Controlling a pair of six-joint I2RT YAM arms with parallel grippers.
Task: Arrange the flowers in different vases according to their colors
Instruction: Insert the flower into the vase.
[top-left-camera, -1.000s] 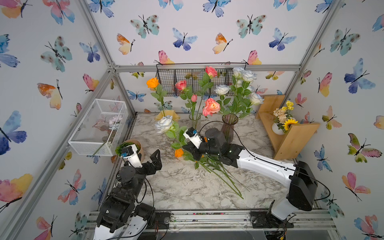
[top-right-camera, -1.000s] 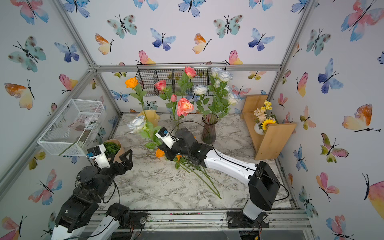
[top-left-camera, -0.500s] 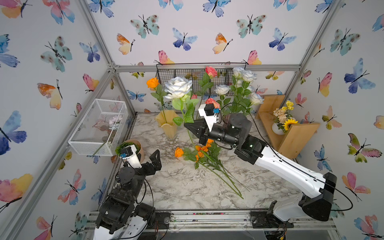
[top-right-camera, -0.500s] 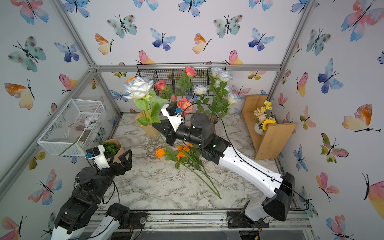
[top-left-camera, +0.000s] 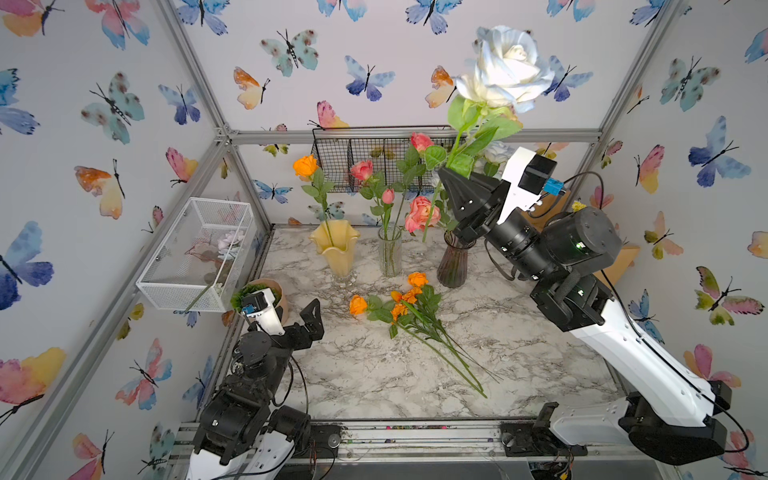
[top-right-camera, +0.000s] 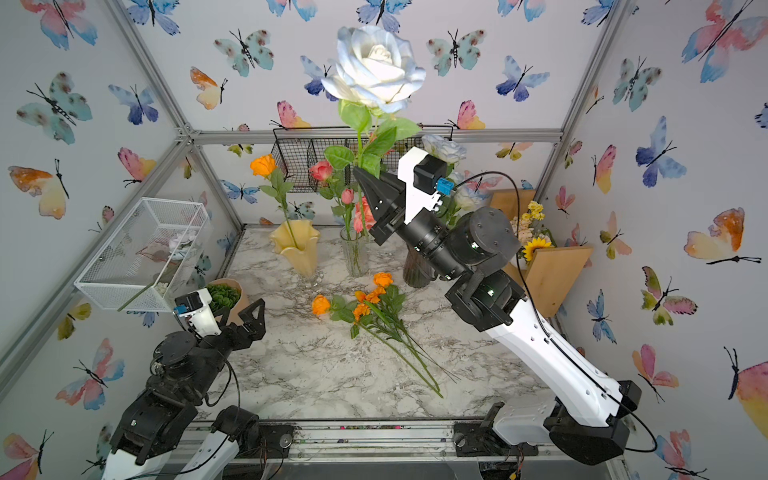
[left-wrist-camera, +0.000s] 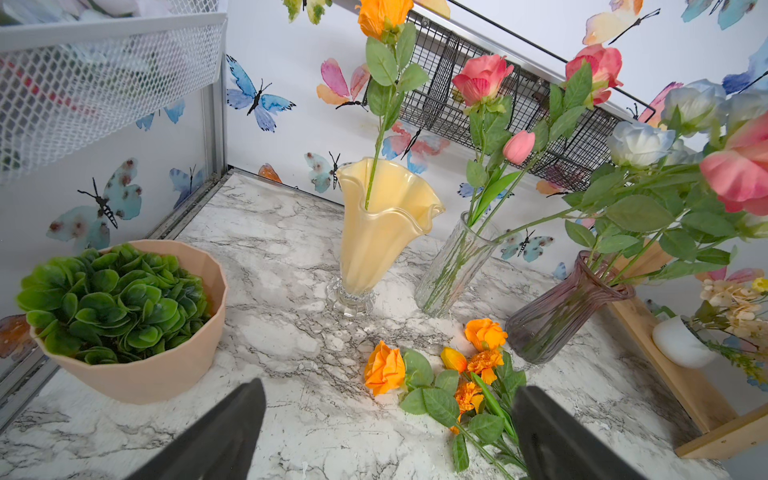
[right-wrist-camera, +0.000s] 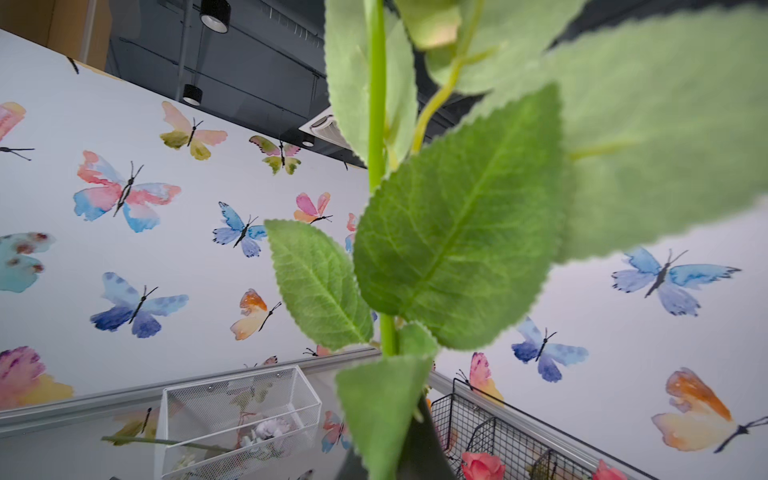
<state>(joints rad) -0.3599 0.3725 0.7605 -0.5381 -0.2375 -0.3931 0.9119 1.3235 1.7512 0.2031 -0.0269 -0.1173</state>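
**Marble, Butterflies, Three Vase Colours**

The worktop (top-left-camera: 374, 374) is white marble veined grey. The walls (top-left-camera: 104, 208) show watercolour butterflies (top-left-camera: 365, 79) in blue, pink, orange and teal. The white rose (top-left-camera: 507, 66) is tinged pale blue, with green leaves. The yellow vase (top-left-camera: 338, 253) is milky, the clear vase (top-left-camera: 390, 255) ribbed, the purple vase (top-left-camera: 452, 266) smoky. The loose flowers (top-left-camera: 417, 279) are orange.
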